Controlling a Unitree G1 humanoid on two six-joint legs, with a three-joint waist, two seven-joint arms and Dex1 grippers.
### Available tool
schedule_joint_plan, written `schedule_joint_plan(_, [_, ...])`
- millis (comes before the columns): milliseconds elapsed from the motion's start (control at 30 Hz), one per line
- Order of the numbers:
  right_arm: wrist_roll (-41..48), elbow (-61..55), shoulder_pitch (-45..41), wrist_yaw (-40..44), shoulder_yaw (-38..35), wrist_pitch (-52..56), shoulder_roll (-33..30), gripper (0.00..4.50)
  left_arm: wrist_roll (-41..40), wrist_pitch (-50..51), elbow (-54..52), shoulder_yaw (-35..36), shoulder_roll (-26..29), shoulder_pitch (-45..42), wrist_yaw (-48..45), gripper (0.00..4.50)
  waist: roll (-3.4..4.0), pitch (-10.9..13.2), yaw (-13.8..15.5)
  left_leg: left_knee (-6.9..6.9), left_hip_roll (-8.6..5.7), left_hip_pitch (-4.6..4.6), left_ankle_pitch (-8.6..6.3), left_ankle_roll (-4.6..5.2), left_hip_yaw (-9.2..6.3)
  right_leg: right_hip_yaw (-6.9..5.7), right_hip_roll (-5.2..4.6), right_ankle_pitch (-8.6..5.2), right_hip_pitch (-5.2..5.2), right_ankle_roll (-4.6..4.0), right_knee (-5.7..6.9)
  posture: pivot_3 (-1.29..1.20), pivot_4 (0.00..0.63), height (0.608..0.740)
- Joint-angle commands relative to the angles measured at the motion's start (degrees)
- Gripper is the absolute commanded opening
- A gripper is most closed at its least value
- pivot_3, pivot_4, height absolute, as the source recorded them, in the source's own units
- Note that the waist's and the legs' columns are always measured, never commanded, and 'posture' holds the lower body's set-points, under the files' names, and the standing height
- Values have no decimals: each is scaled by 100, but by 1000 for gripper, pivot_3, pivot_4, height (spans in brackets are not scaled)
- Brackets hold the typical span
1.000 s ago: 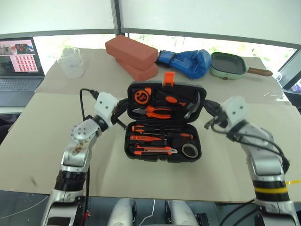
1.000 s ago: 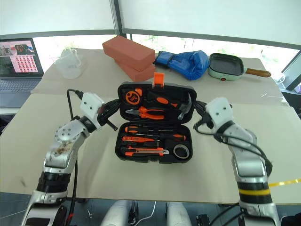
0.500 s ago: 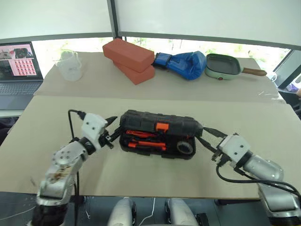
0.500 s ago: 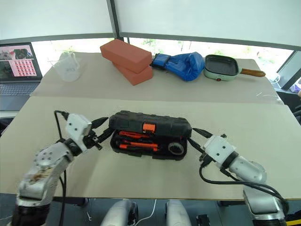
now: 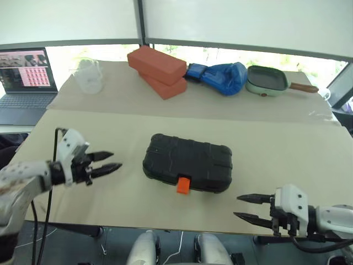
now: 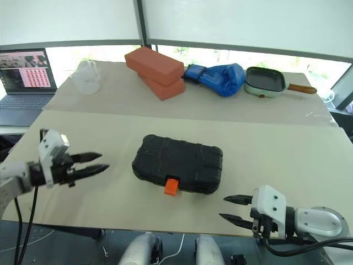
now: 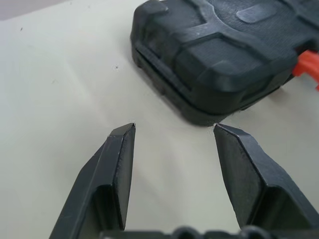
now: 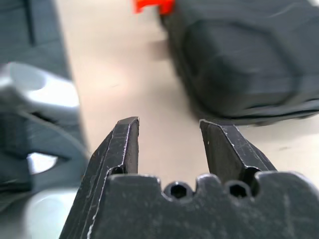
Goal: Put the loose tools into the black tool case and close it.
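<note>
Both grippers, left and right, fingers apart and empty, should press the orange latch shut on the closed black tool case near the desk's front edge.

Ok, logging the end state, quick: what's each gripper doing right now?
Left gripper: jaws open, holding nothing.
Right gripper: jaws open, holding nothing.
</note>
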Motion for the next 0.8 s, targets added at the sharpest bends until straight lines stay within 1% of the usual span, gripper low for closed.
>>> schedule_joint_plan(33, [-58, -206, -209, -105, 218, 218, -19, 925, 811, -1059, 1188, -820, -180, -1109, -319, 1913, -4, 0, 8, 0, 0, -2, 0, 0, 1, 1, -1, 10, 2, 12, -1, 0, 150, 738])
schedule_joint_plan(67, [-162, -130, -308, -125, 359, 210, 5, 669, 1134, -1389, 1625, -1172, -319, -1526, -404, 1690, -4, -1, 9, 0, 0, -6, 0, 0, 4, 2, -2, 15, -2, 23, -4, 0, 150, 738])
schedule_joint_plan(100, [-251, -52, -408, -144, 489, 199, 31, 276, 1421, -1679, 2040, -1469, -453, -1903, -476, 1207, -6, -1, 23, -2, -2, -6, -1, 2, 5, 3, -5, 16, 1, 26, -9, 0, 150, 738])
schedule_joint_plan(133, [-365, 67, -531, -157, 628, 145, 64, 29, 1663, -1972, 2481, -1719, -646, -2315, -544, 882, -7, -1, 27, 2, -9, -14, -1, 2, 3, 1, -2, 18, -3, 32, -10, 0, 150, 738])
schedule_joint_plan(200, [-494, 258, -707, -160, 795, 78, 115, 0, 1934, -2353, 3099, -1976, -938, -2844, -632, 234, -12, 0, 30, 4, -18, -18, -1, 3, 3, 1, 0, 21, 0, 36, -13, 0, 150, 738])
schedule_joint_plan(233, [-534, 338, -771, -154, 851, 54, 136, 0, 2030, -2510, 3349, -2055, -1055, -3035, -675, 45, -14, 1, 27, 8, -21, -26, -2, 5, 4, 1, 1, 21, -3, 38, -15, 0, 150, 738])
schedule_joint_plan(300, [-662, 545, -944, -149, 985, -58, 189, 0, 2197, -2785, 3853, -2215, -1310, -3415, -775, 45, -15, 2, 4, 8, -22, -35, -4, 9, 4, 0, 2, 23, -6, 40, -22, 0, 150, 738])
schedule_joint_plan(400, [-872, 974, -1379, -190, 1285, -216, 408, 0, 2574, -3422, 4733, -2575, -1966, -4069, -818, 45, -17, 2, -5, 8, -20, -40, -7, 14, 3, 1, 6, 26, -7, 46, -33, 0, 150, 738])
schedule_joint_plan(500, [-1135, 1161, -1674, -243, 1509, -262, 520, 0, 2852, -3705, 5163, -2771, -2280, -4316, -937, 45, -16, 2, -4, 14, -23, -50, -7, 15, 1, -3, 5, 36, -4, 55, -47, 0, 150, 738])
schedule_joint_plan(567, [-1210, 1254, -1867, -403, 1539, -148, 640, 0, 2906, -3861, 5143, -2851, -2310, -4289, -1177, 45, -17, 2, -46, 13, -21, -57, -11, 21, 1, 1, 6, 36, -10, 56, -51, 0, 150, 738])
schedule_joint_plan(667, [-1290, 1385, -2105, -585, 1469, -64, 762, 0, 2954, -3941, 4889, -2946, -2180, -4103, -1587, 45, -16, 2, -93, 13, -20, -62, -11, 22, 1, 4, 6, 37, -17, 56, -47, 0, 150, 738])
schedule_joint_plan(800, [-1452, 1711, -2452, -886, 1312, -21, 877, 0, 2826, -3610, 4204, -3028, -1756, -3681, -2293, 45, -12, 0, -153, 12, -12, -59, -11, 21, -1, 4, 4, 37, -17, 56, -43, 0, 150, 738])
